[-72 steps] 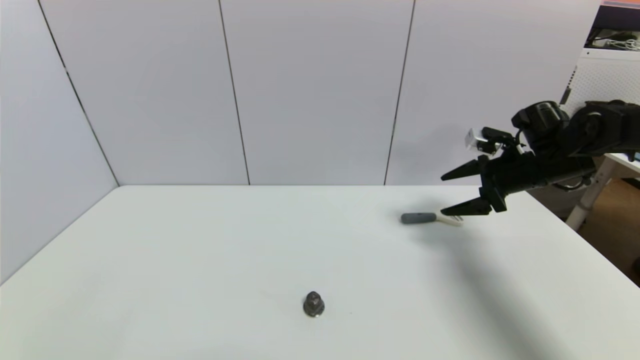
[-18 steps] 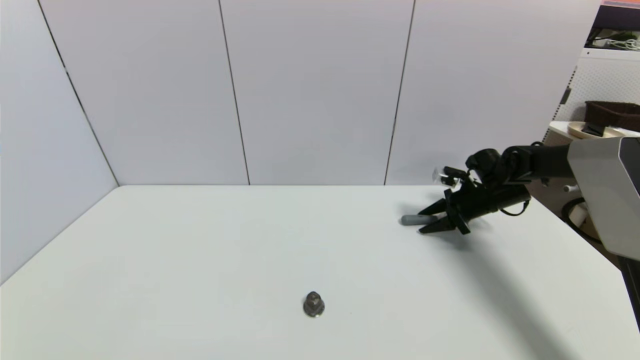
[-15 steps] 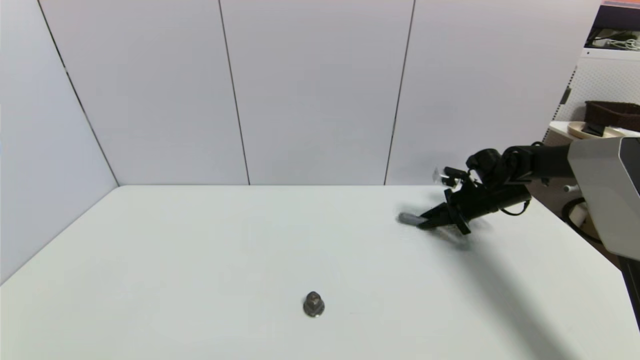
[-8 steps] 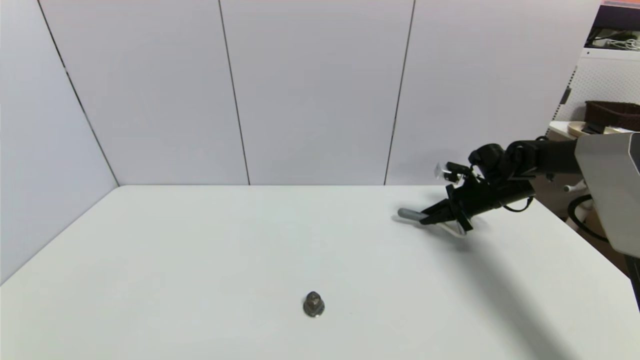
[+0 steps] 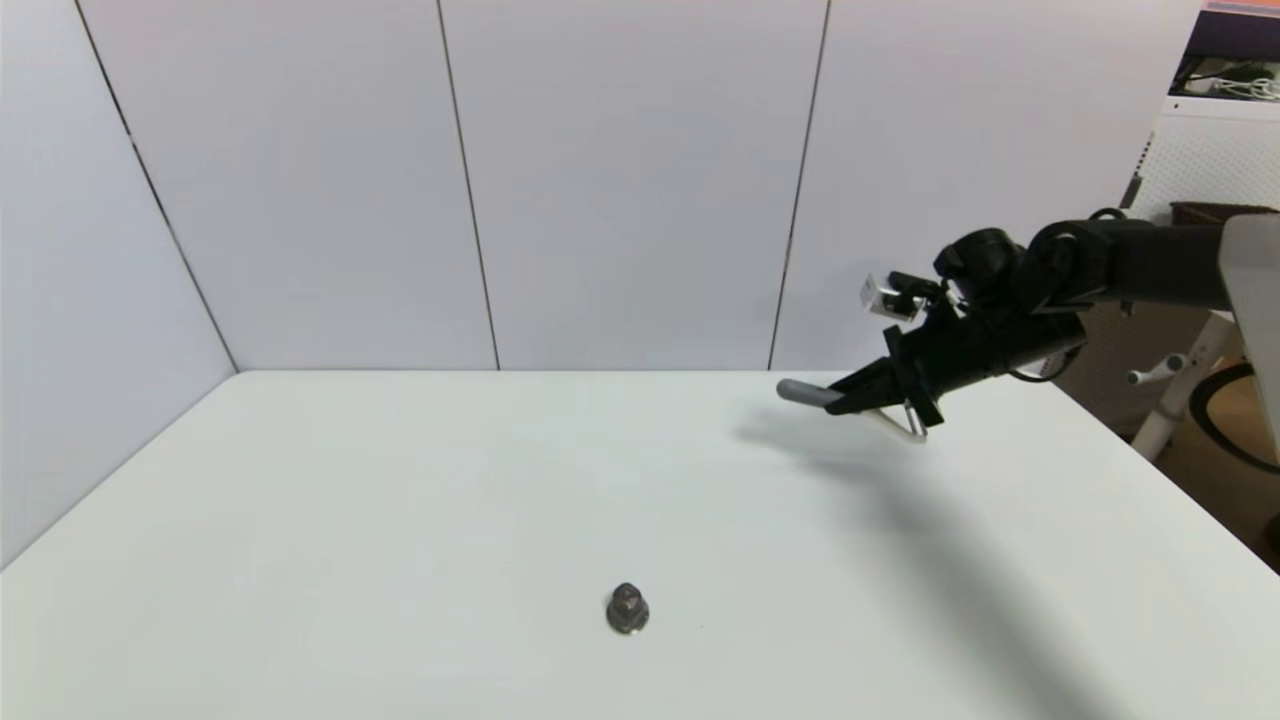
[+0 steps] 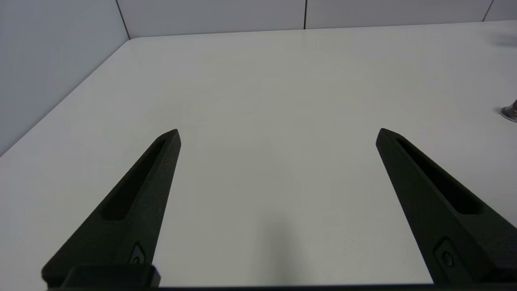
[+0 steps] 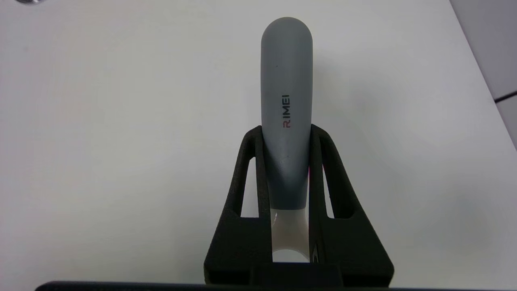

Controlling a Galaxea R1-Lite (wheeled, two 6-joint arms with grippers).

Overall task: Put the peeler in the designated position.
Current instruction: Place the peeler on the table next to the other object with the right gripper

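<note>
My right gripper [image 5: 848,401] is shut on the peeler [image 5: 805,393] and holds it in the air above the table's far right part. The grey handle [image 7: 286,81] sticks out forward between the two black fingers [image 7: 250,161], and the cream-white head [image 5: 905,425] hangs behind them. The dark dome-shaped nut [image 5: 627,609] stands near the front middle of the table, far from the peeler; it also shows as the nut [image 6: 509,112] at the picture's edge in the left wrist view. My left gripper [image 6: 278,135] is open and low over bare tabletop.
The white table [image 5: 400,500] is walled by pale panels at the back and left. Its right edge [image 5: 1170,480] drops off to furniture and a white rack beyond.
The right gripper closed on the peeler's handle and lifted it off the table, rising and drifting slightly left. The nut has not moved.
</note>
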